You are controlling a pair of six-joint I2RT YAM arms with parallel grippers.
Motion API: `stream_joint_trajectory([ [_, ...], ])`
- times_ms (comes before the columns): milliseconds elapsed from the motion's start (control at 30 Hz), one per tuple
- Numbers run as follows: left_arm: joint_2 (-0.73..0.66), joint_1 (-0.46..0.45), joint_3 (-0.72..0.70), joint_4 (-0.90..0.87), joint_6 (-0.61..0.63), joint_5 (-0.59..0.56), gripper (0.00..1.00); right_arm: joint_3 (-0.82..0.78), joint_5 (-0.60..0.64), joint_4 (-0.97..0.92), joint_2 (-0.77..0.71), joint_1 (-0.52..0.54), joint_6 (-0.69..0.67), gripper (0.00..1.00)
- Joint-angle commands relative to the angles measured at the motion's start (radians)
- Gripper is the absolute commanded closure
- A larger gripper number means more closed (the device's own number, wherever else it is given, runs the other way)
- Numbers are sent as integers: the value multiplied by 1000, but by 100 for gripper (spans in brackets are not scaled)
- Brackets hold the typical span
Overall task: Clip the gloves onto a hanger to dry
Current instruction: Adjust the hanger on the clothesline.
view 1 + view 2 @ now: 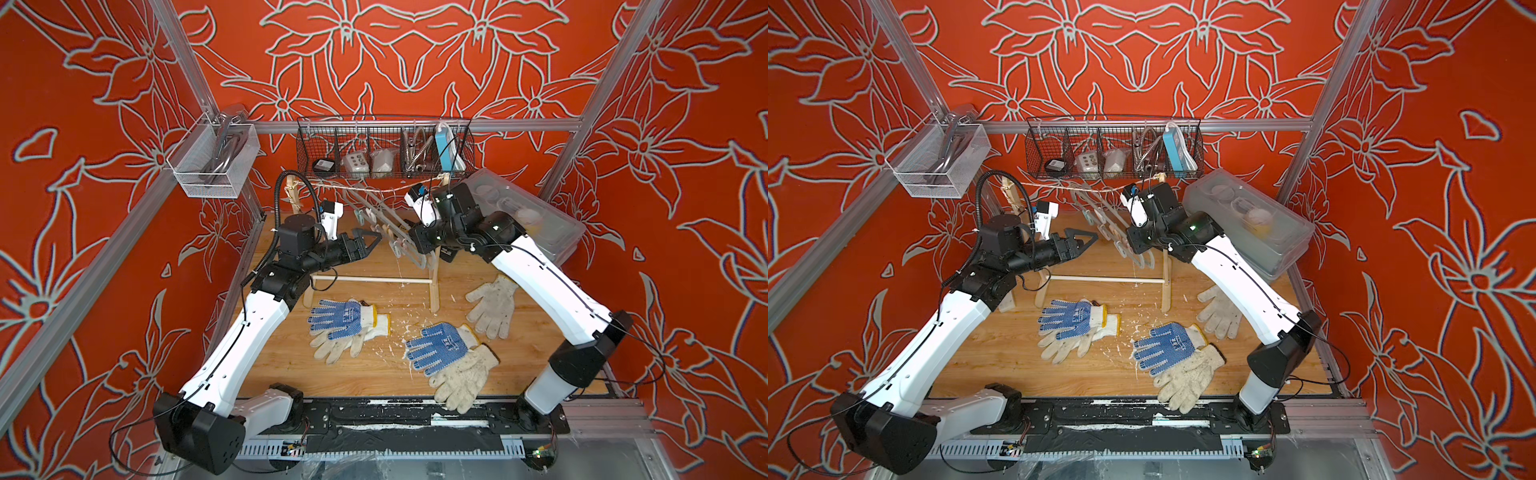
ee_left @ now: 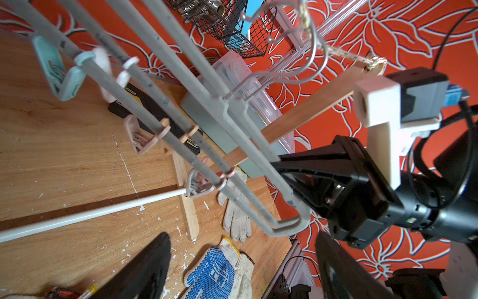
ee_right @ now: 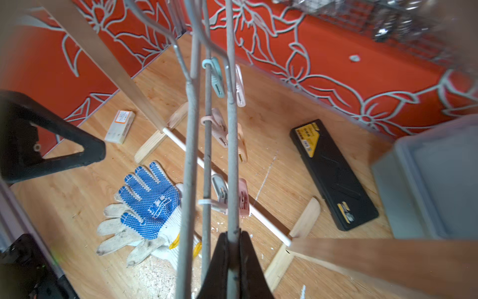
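Note:
Several gloves lie on the wooden table: a blue-dotted glove [image 1: 338, 320] atop an off-white one [image 1: 336, 349], another blue-dotted glove [image 1: 438, 345] overlapping an off-white one [image 1: 465, 382], and a lone off-white glove [image 1: 492, 305] by the right arm. Grey hangers [image 1: 370, 208] with pastel clips [image 3: 217, 80] hang from a rope above the table's back. My right gripper [image 3: 232, 248] is shut on one hanger bar [image 3: 232, 155] near its end. My left gripper [image 1: 368, 243] stands open and empty just left of the hangers, above the table.
A black wire basket [image 1: 384, 149] hangs on the back frame and a white mesh basket [image 1: 212, 162] on the left side rail. A clear plastic box [image 1: 528, 216] sits back right, with a black case [image 3: 333, 176] beside it. The wooden stand [image 1: 434, 291] with its white rod [image 1: 365, 280] crosses mid-table.

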Motion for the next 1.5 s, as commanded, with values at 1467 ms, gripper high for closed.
stream_joint_trajectory([
  [1467,396,-411,707,-775,270,-895,38,-184,147,98,-170,-3,39,98],
])
